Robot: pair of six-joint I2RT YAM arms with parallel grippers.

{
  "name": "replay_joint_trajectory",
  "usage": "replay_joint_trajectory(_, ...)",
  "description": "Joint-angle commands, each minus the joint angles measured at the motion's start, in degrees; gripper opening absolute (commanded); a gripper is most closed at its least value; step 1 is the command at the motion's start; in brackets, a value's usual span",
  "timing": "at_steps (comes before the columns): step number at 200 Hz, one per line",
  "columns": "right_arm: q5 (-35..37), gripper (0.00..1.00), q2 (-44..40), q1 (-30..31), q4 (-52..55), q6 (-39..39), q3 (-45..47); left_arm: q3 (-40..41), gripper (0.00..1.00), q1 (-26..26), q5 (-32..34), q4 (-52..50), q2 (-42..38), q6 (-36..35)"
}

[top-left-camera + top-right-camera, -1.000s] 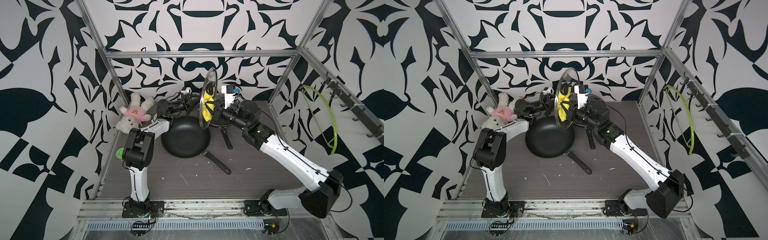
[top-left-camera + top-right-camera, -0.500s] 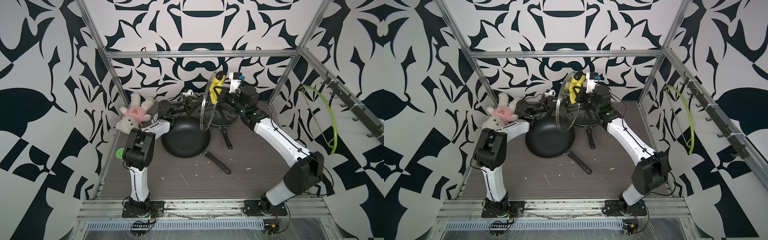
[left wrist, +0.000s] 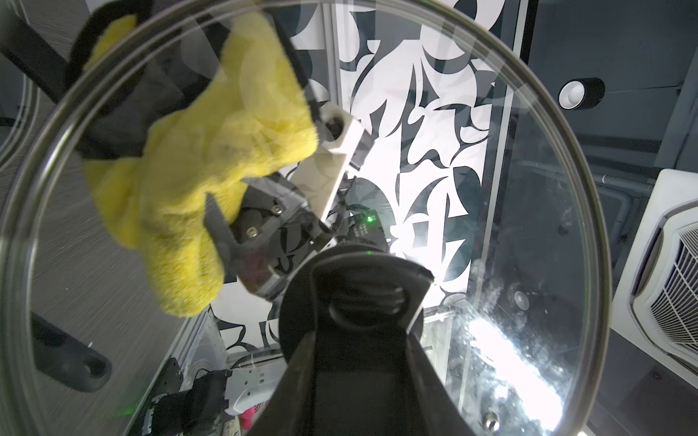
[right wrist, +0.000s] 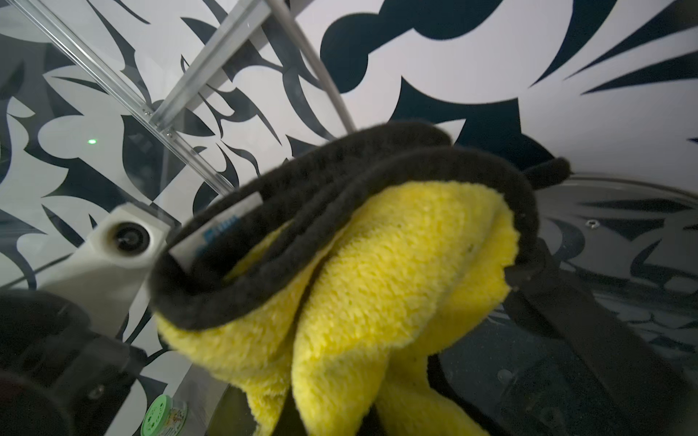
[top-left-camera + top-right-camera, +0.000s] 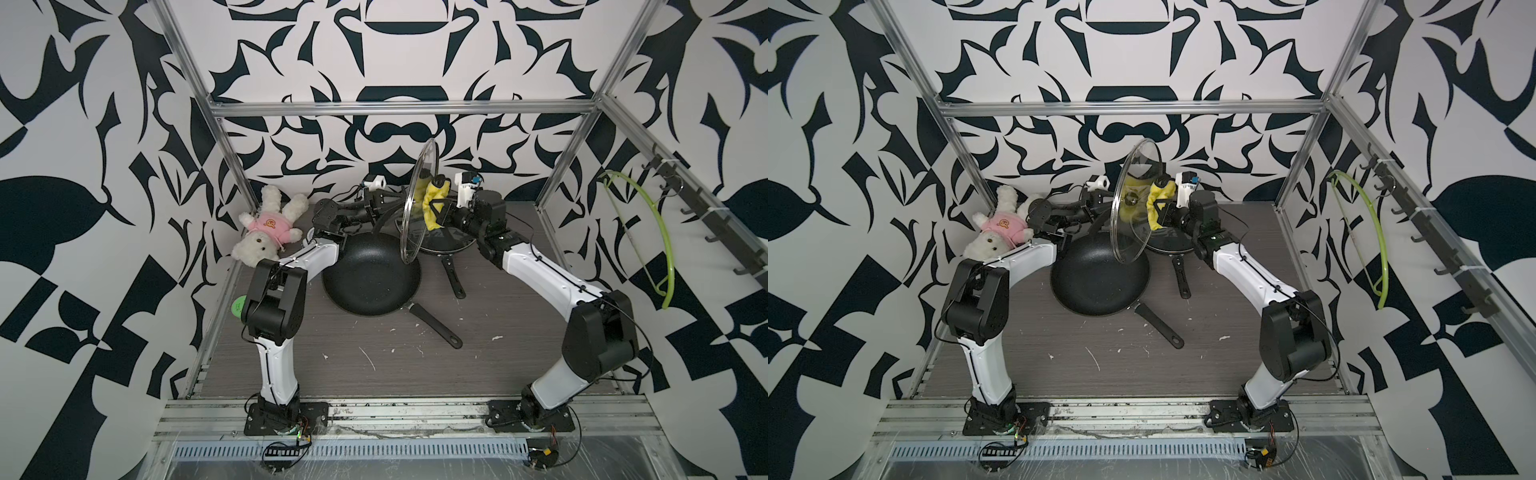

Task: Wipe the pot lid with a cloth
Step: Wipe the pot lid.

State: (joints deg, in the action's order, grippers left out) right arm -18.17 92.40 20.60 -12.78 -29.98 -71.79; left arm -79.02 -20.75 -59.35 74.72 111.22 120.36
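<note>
- Plush bear (image 5: 266,232), pink top, lies at ~10 o'clock of the table (image 5: 478,374), by the L wall.
- L gripper (image 3: 368,305) reaches out to ~12 o'clock and is clenched on the knob (image 3: 362,271) of the pot lid (image 5: 417,199). L wrist view shows both fingers (image 3: 298,377) round the knob.
- Big black pan (image 5: 370,274) sits near table centre, handle to ~4 o'clock.
- Pot lid is clear glass w/ metal rim, held off the table on edge, nearly upright. In both top views it stands over the big pan's 1 o'clock rim.
- Cloth (image 5: 434,199) is yellow w/ dark trim, bunched up at 3 o'clock of the lid, right by the glass face opposite the knob. Can't tell if it actually touches.
- R gripper (image 5: 440,210) is pinched tight on the cloth, pointing ~9 o'clock at the lid.
- Small pan (image 5: 446,245) lies at ~1 o'clock of the table, under the R gripper, handle to 6 o'clock.
- Green hoop (image 5: 660,232) hangs on the R wall, ~3 o'clock.
</note>
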Motion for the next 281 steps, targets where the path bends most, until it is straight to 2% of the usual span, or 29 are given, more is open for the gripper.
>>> replay_joint_trajectory(1,-5.1,0.0,-4.9,0.5,-4.6,-1.1,3.8,-2.0,0.0,-0.5,4.0,7.6,-5.1,3.2)
replay_joint_trajectory(58,-11.9,0.0,-12.5,3.9,-4.7,-1.0,12.1,-3.0,0.0,-0.5,7.5,7.6,-3.7,3.5)
replay_joint_trajectory(115,-11.9,0.0,-21.2,9.7,-4.0,-0.3,14.2,-4.9,0.0,-0.5,8.7,7.6,-1.9,2.6)
replay_joint_trajectory(134,-9.2,0.0,-24.5,9.8,-3.7,-0.4,14.2,-5.0,0.0,-0.4,9.5,7.6,-1.2,0.9)
replay_joint_trajectory(176,6.5,0.0,-33.3,9.7,4.1,4.0,14.2,-5.3,0.0,-0.3,12.3,7.6,-0.7,-1.2)
replay_joint_trajectory(199,11.9,0.0,-37.4,9.7,7.6,6.3,14.7,-5.9,0.0,-0.2,13.1,5.6,-0.8,-3.4)
replay_joint_trajectory(247,14.4,0.0,-41.1,9.8,12.8,8.4,14.4,-1.6,0.0,-0.2,15.2,-7.0,-6.8,-18.7)
replay_joint_trajectory(281,15.1,0.0,-44.1,9.7,15.4,8.5,14.4,2.5,0.0,-0.2,21.0,-7.9,-9.1,-24.7)
